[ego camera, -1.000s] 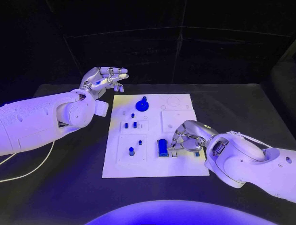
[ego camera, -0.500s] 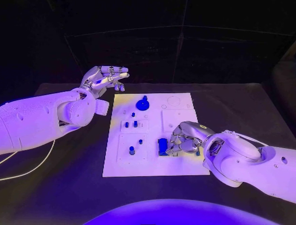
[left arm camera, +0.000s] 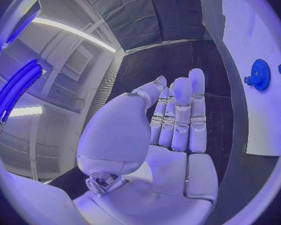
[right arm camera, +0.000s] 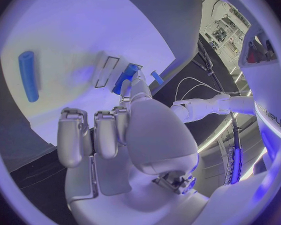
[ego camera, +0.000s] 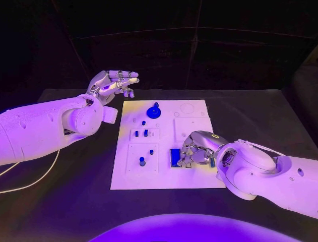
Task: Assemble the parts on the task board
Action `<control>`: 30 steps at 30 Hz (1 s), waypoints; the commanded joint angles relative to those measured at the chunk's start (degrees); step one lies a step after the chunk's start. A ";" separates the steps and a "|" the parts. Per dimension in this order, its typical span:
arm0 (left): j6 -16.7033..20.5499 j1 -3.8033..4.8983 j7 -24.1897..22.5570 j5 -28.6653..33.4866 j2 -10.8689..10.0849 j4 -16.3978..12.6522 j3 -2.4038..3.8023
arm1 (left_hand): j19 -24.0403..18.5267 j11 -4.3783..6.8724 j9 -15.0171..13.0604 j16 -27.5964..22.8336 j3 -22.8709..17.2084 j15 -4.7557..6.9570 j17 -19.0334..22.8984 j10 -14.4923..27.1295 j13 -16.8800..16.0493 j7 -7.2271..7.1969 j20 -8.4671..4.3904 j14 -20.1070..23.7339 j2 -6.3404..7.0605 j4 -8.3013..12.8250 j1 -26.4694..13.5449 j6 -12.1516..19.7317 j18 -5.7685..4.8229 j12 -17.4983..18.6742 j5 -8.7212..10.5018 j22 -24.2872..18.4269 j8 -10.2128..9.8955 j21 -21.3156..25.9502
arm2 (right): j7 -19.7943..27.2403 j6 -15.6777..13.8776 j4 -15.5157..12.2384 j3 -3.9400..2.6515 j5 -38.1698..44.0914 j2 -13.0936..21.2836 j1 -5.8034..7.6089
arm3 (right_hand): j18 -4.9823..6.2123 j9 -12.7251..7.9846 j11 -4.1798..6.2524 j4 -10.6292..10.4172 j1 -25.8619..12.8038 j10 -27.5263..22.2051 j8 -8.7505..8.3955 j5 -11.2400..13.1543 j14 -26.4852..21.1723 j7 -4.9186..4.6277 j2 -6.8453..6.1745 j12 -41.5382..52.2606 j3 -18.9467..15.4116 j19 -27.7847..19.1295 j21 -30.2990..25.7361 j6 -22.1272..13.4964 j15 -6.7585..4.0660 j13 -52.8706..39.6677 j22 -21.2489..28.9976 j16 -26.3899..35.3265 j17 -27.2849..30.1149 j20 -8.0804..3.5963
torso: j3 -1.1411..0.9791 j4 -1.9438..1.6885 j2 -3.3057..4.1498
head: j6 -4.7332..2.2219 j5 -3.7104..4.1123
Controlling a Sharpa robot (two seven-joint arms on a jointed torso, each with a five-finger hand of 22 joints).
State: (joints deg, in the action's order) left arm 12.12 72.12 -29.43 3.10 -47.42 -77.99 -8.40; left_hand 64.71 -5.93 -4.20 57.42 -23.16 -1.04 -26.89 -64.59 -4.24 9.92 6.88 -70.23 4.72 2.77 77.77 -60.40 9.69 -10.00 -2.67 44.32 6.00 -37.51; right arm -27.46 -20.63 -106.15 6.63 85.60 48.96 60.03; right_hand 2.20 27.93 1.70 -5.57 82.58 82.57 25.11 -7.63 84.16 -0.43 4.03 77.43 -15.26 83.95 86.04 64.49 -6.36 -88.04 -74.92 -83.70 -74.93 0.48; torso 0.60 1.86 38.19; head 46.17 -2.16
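Observation:
The white task board [ego camera: 191,121] lies in the middle of the black table. A blue block [ego camera: 174,157] stands near its front edge. My right hand [ego camera: 196,148] hovers above the board right beside it. In the right wrist view the thumb tip of the right hand [right arm camera: 128,135] overlaps the blue block [right arm camera: 126,76], and the other fingers are curled in with nothing in them. A blue cylinder [right arm camera: 28,75] lies loose on the board [right arm camera: 72,25]. My left hand [ego camera: 112,84] hangs raised beyond the board's far left corner and holds nothing.
A blue gear [ego camera: 153,112] stands at the board's far end, also seen from the left wrist as gear [left arm camera: 260,74]. Small blue pegs [ego camera: 141,161] stand along the board's left half. A white cable [ego camera: 28,184] trails on the table at the left.
My right hand has crept slightly left, closer to the blue block. The left hand has stayed where it was.

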 commanded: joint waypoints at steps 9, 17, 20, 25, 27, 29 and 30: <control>-0.65 0.07 -0.34 0.11 0.03 0.04 0.03 | 0.13 -0.02 0.09 -0.05 0.23 -0.03 0.06 0.21 -0.02 0.11 0.03 0.31 -0.41 0.12 0.15 0.15 0.81 -0.24 -0.29 -0.09 0.36 0.26 | -0.40 -3.00 -0.42 -0.01 0.43 1.00 0.03 | -0.62 0.14 1.85 0.39 0.40 3.84 0.10 -0.99 3.48 0.06 0.53 -1.12 0.00 1.85 0.06 -0.85 -0.32 6.62 -9.90 -0.04 -2.50 -0.50 | 0.00 0.03 -0.03 | -0.09 -0.12; -0.65 0.05 -0.28 0.11 -0.11 0.10 0.02 | 0.13 -0.02 0.09 -0.05 0.23 -0.03 0.06 0.21 -0.02 0.11 0.03 0.31 -0.41 0.12 0.15 0.15 0.81 -0.24 -0.29 -0.09 0.36 0.26 | 1.58 -7.62 -4.42 -0.03 -4.61 7.84 0.08 | -0.55 -3.90 -2.08 -2.35 -4.13 2.71 -8.67 -5.36 3.42 -4.81 0.41 -3.64 -1.88 1.41 -0.38 -10.18 2.77 7.94 -9.41 0.20 -2.10 1.63 | 0.06 0.11 -0.11 | -0.32 0.23; -0.63 0.05 -0.27 0.11 -0.19 0.12 0.00 | 0.13 -0.02 0.09 -0.05 0.23 -0.03 0.06 0.21 -0.02 0.11 0.03 0.31 -0.41 0.12 0.15 0.15 0.81 -0.24 -0.29 -0.09 0.36 0.26 | 0.61 -7.72 -5.69 -0.03 -5.26 10.78 0.09 | -0.52 -4.76 -2.62 -3.47 -5.57 2.64 -10.27 -5.33 3.42 -5.28 0.47 -3.73 -2.77 1.43 -0.36 -10.20 3.35 7.97 -9.45 0.18 -2.11 2.49 | 0.06 0.24 -0.12 | -0.43 0.53; -0.60 0.05 -0.30 0.11 -0.25 0.10 -0.01 | 0.13 -0.02 0.09 -0.05 0.23 -0.03 0.06 0.21 -0.02 0.11 0.03 0.31 -0.41 0.12 0.15 0.15 0.81 -0.24 -0.29 -0.09 0.36 0.26 | -1.57 -7.08 -5.99 -0.01 -4.19 14.19 0.09 | -0.52 -4.93 -2.63 -3.60 -5.57 2.58 -10.54 -5.33 3.42 -5.25 0.56 -3.91 -2.89 1.48 -0.31 -9.71 3.39 8.07 -9.52 0.16 -2.15 2.68 | 0.08 0.34 -0.11 | -0.59 1.39; -0.63 0.04 -0.31 0.11 -0.26 0.04 -0.01 | 0.15 0.00 0.08 -0.04 0.27 -0.03 0.09 0.21 -0.02 0.08 0.03 0.33 -0.45 0.16 0.21 0.13 0.81 -0.33 -0.29 -0.12 0.40 0.30 | -2.42 -6.66 -5.58 0.00 -3.56 14.95 0.08 | -0.59 -5.13 -2.61 -3.62 -5.42 2.71 -10.85 -5.82 3.48 -5.23 0.60 -3.51 -2.97 1.73 -0.08 -9.32 3.41 7.81 -9.83 0.00 -2.47 2.82 | 0.10 0.52 -0.15 | -0.64 1.57; -0.66 0.04 -0.34 0.11 -0.26 0.01 -0.02 | 0.17 0.02 0.07 -0.03 0.29 -0.02 0.11 0.20 -0.03 0.04 0.03 0.34 -0.51 0.19 0.26 0.09 0.81 -0.41 -0.29 -0.15 0.45 0.32 | -3.18 -6.17 -5.04 0.01 -2.84 15.36 0.06 | -0.65 -5.33 -2.59 -3.63 -5.25 2.82 -11.18 -6.47 3.53 -5.20 0.61 -3.23 -3.07 1.91 0.09 -8.87 3.41 7.64 -10.05 -0.13 -2.68 2.92 | 0.05 0.53 -0.20 | -0.60 1.79; -0.68 0.04 -0.35 0.11 -0.26 0.00 -0.02 | 0.17 0.02 0.06 -0.03 0.28 -0.02 0.11 0.19 -0.03 0.03 0.03 0.34 -0.52 0.20 0.26 0.08 0.81 -0.42 -0.29 -0.15 0.46 0.33 | -3.52 -5.91 -4.78 0.02 -2.44 15.46 0.05 | -0.65 -5.39 -2.58 -3.64 -5.21 2.83 -11.26 -6.65 3.53 -5.18 0.62 -3.21 -3.11 1.94 0.12 -8.70 3.41 7.63 -10.09 -0.14 -2.71 2.94 | 0.02 0.59 -0.21 | -0.58 1.92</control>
State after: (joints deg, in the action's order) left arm 12.08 72.09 -29.41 3.11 -47.65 -77.90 -8.45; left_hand 64.71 -5.93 -4.20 57.42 -23.16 -1.04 -26.82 -64.59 -4.24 9.92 6.88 -70.23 4.72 2.77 77.77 -60.40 9.69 -10.21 -2.67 44.23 6.24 -37.51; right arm -28.86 -26.46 -111.03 6.63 82.12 64.40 60.04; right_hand 2.21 22.59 -0.85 -8.97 77.40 84.04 14.02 -14.12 84.04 -5.69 4.61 74.05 -18.32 83.93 86.04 55.42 -3.37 -88.25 -74.91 -83.70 -74.92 3.00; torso 0.67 2.31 38.03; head 45.57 -0.50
